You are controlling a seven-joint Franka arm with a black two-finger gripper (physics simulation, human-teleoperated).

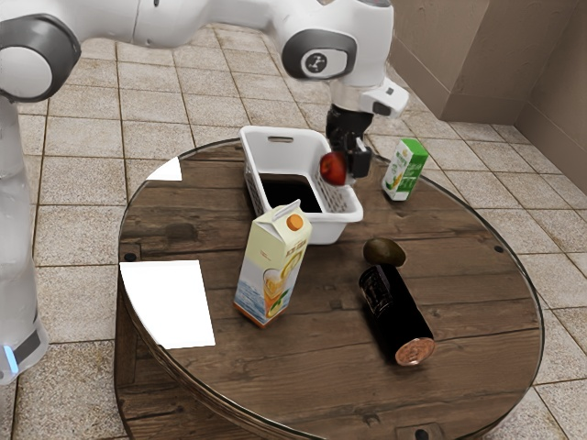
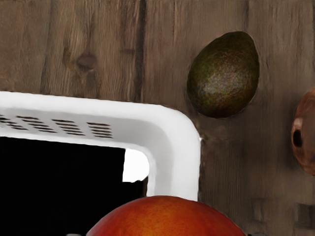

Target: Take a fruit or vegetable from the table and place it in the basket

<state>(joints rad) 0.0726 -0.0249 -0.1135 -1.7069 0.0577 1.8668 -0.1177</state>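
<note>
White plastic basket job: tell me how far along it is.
Picking looks done: the round red-orange fruit appears raised off the brown wooden table. In hand: that fruit, gripped by the black two-finger gripper near the rim of the white plastic basket. Left: bring it fully over the opening, lower it and let go, since it is not yet inside.

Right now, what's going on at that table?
My gripper is shut on a red fruit, held up at the edge of the white basket. It hasn't been released into the basket. The avocado, juice carton and green-and-white carton are on the table outside the basket.
</note>
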